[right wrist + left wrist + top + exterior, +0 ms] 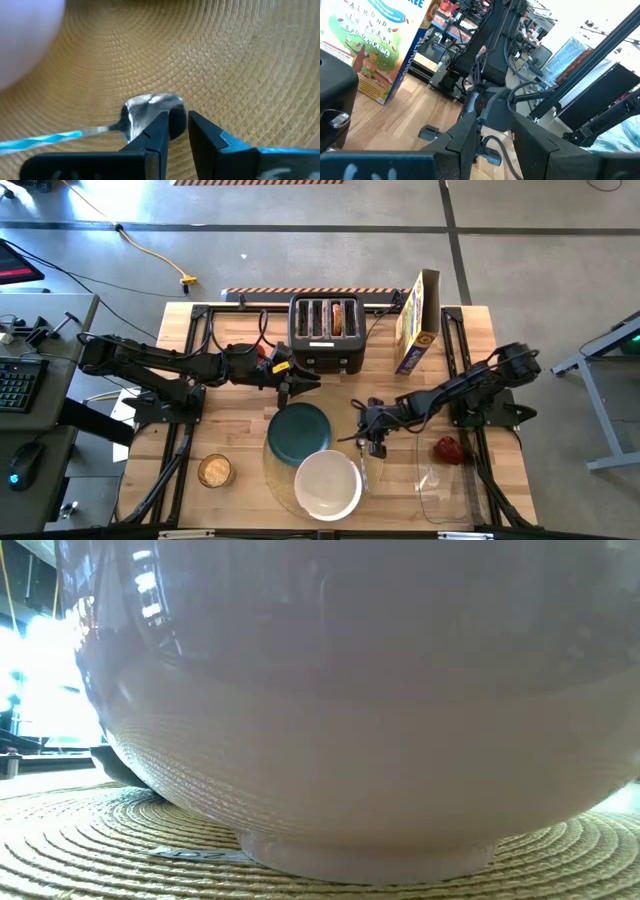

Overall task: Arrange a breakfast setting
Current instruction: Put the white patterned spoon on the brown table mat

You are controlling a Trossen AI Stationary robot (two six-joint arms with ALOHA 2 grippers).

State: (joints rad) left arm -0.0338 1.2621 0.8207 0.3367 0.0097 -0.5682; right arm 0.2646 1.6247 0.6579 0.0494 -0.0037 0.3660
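The round tan placemat (278, 472) lies at the table's near middle. On it stand the dark teal plate (300, 430) and, nearer, the white bowl (328, 483), which fills the low view (350, 740). My right gripper (372, 444) is low over the mat's right edge, its fingers a narrow gap apart (179, 131). The metal spoon (150, 111) with a blue-striped handle lies on the mat at one fingertip. My left gripper (296, 386) is open and empty between the toaster and the plate. The bagel half (215, 470) stands in a slot of the toaster. The red food item (448, 448) lies at the right. My right gripper has one fingertip (161, 125) right at the spoon's bowl (142, 107), coming from above and slanting down. I cannot tell whether it touches. The spoon lies flat on the placemat, its handle pointing away to the side, not between the fingers.
The black four-slot toaster (327, 332) stands at the far middle, with a cereal box (416, 320) to its right. A clear container (440, 485) lies at the near right. Black frame rails run along the table's left and right sides.
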